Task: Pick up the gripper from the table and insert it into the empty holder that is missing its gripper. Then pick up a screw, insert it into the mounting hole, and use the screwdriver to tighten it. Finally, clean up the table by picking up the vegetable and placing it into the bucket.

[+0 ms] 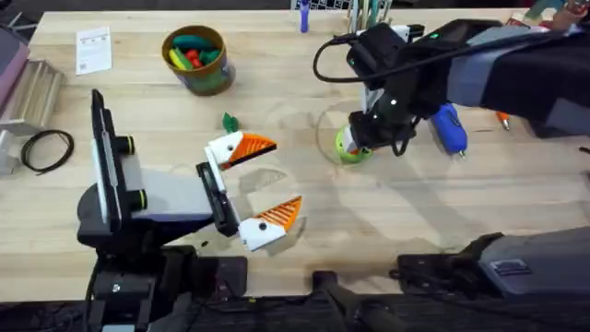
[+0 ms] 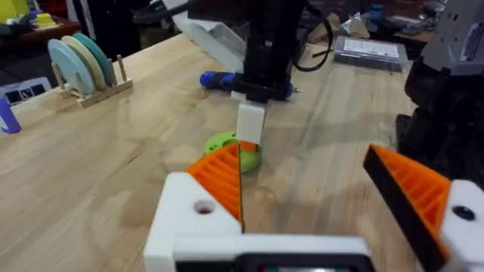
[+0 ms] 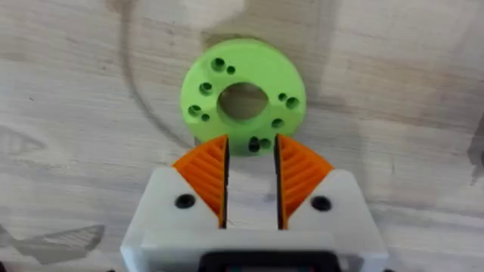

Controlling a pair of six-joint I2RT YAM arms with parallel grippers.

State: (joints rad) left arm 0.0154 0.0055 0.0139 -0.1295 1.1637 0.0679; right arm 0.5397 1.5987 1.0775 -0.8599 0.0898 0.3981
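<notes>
The right claw (image 3: 251,177) hangs low over the green disc (image 3: 243,98), its orange pads narrowed to a slim gap with a small dark piece, perhaps a screw, at their tips. This looks like the screw-picking step. The left claw (image 1: 261,187) lies wide open on the bench (image 1: 387,221), the blue screwdriver (image 1: 449,127) just beside the right arm

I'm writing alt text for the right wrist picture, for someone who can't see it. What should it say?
Seen from just above, the right gripper, white with orange ribbed pads, hangs over a flat lime-green disc with a centre hole and small holes. The fingers stand narrowly apart at the disc's near edge. The disc lies on a light wooden table.
</notes>
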